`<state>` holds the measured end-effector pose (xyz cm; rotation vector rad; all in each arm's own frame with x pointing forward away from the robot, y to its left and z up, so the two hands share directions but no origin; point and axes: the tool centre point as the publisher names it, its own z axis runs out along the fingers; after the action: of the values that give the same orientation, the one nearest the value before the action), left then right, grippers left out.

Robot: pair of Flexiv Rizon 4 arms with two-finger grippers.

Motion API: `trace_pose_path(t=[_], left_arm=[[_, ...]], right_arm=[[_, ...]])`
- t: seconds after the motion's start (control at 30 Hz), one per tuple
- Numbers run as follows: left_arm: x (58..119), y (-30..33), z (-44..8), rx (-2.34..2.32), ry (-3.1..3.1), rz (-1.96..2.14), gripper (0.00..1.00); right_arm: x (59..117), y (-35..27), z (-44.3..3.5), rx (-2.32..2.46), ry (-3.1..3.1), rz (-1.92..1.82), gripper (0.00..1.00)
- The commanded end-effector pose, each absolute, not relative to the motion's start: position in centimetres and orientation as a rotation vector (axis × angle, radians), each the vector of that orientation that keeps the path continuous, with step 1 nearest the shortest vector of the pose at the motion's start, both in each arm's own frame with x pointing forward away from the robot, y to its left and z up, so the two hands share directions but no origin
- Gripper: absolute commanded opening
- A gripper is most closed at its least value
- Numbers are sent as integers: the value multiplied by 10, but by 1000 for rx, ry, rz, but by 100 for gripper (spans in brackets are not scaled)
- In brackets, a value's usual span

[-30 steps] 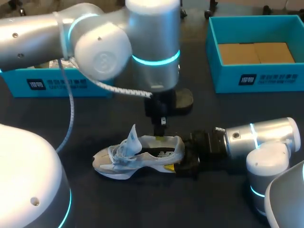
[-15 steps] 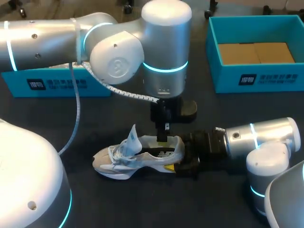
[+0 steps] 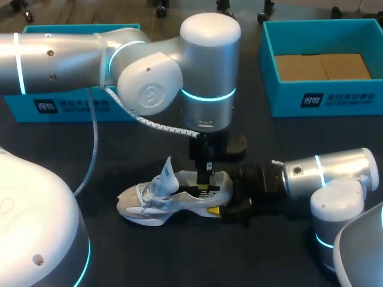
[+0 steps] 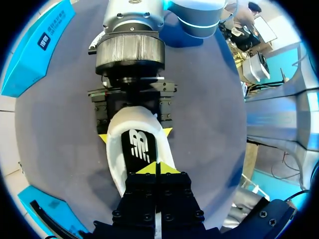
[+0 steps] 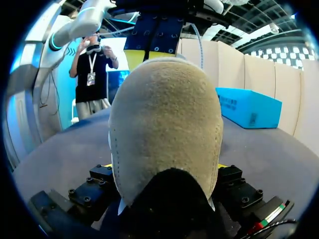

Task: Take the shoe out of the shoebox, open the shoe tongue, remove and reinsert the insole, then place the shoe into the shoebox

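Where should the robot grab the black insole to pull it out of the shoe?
Probably its heel end, from straight above, through the open top of the shoe. There the insole lies bare; its toe end hides under the tongue.

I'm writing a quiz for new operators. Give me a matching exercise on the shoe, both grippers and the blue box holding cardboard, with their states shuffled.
1 shoe
2 left gripper
3 right gripper
4 blue box

A clamped on the heel
B open, at the far right
C fingers together over the insole
D on the table, tongue up

Pairs: 1-D, 2-C, 3-A, 4-B
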<state>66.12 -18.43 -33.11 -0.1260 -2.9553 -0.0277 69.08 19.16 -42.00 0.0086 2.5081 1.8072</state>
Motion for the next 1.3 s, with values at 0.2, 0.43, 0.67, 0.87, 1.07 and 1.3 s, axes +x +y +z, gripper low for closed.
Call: trace_pose_path(t=[0.2, 0.43, 0.67, 0.87, 1.07, 1.3], left_arm=[[664, -172, -346, -100, -2937, -12, 0], [658, -164, -354, -130, -2934, -17, 0], [657, -164, -362, -151, -2902, -8, 0], [657, -164, -362, -151, -2902, -8, 0], [657, -164, -362, -151, -2902, -8, 0], [657, -163, -374, -163, -2892, -12, 0]], right_arm=[[691, 192, -420, 9, 2510, 1802, 0], [691, 192, -420, 9, 2510, 1802, 0], [691, 192, -420, 9, 2510, 1802, 0], [691, 192, -420, 9, 2510, 1802, 0], [691, 192, -420, 9, 2510, 1802, 0], [691, 192, -420, 9, 2510, 1802, 0]])
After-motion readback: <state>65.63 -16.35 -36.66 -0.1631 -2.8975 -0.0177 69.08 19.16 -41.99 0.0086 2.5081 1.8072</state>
